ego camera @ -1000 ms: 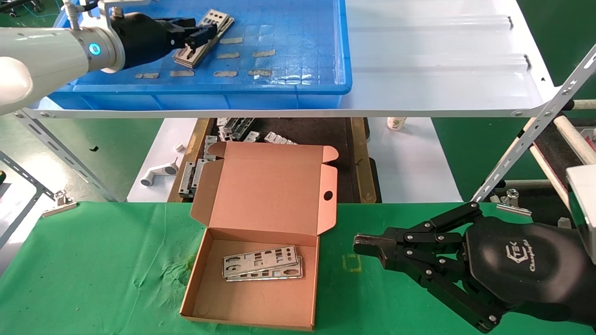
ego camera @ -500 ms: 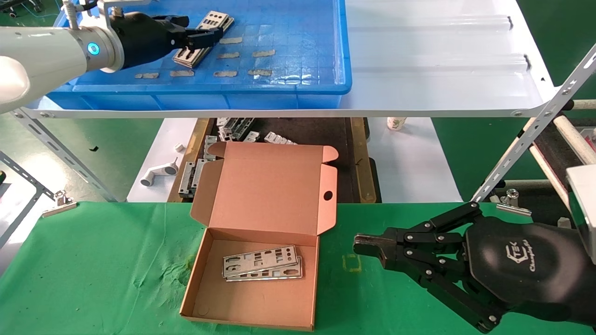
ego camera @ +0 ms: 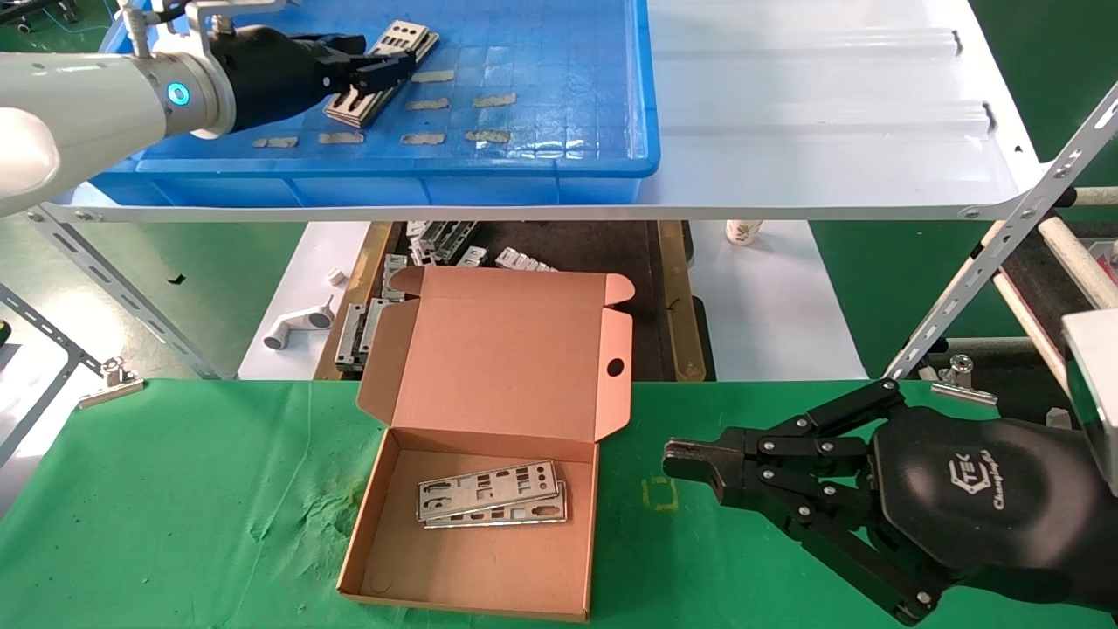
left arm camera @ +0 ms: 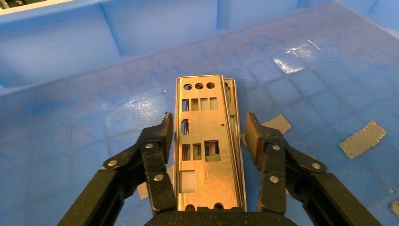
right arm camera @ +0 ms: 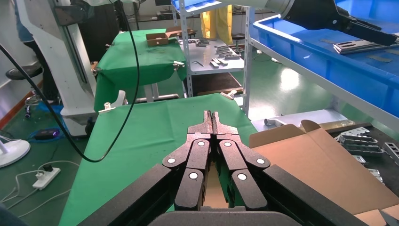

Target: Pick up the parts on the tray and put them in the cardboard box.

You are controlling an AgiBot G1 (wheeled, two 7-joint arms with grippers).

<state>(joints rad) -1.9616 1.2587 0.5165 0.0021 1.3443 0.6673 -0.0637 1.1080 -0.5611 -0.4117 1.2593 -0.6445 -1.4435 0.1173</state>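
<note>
A stack of silver punched parts (ego camera: 403, 37) lies slantwise in the blue tray (ego camera: 524, 164) on the shelf at the back left. My left gripper (ego camera: 384, 70) is open and low over the stack. In the left wrist view the gripper (left arm camera: 208, 127) has one finger on each long side of the parts (left arm camera: 203, 99). One finger (left arm camera: 162, 136) is against the stack's edge and the other stands a little apart. The cardboard box (ego camera: 472, 563) lies open on the green table with two parts (ego camera: 489, 495) inside. My right gripper (ego camera: 677, 459) is shut and empty, parked right of the box.
Tan tape strips (ego camera: 489, 135) are stuck on the tray floor. The white shelf panel (ego camera: 830, 131) extends to the right. Loose metal parts (ego camera: 445, 238) lie on a dark lower surface behind the box lid. A slanted metal strut (ego camera: 987, 262) stands at the right.
My left gripper has shifted slightly farther along the stack in the tray. The right arm has not moved.
</note>
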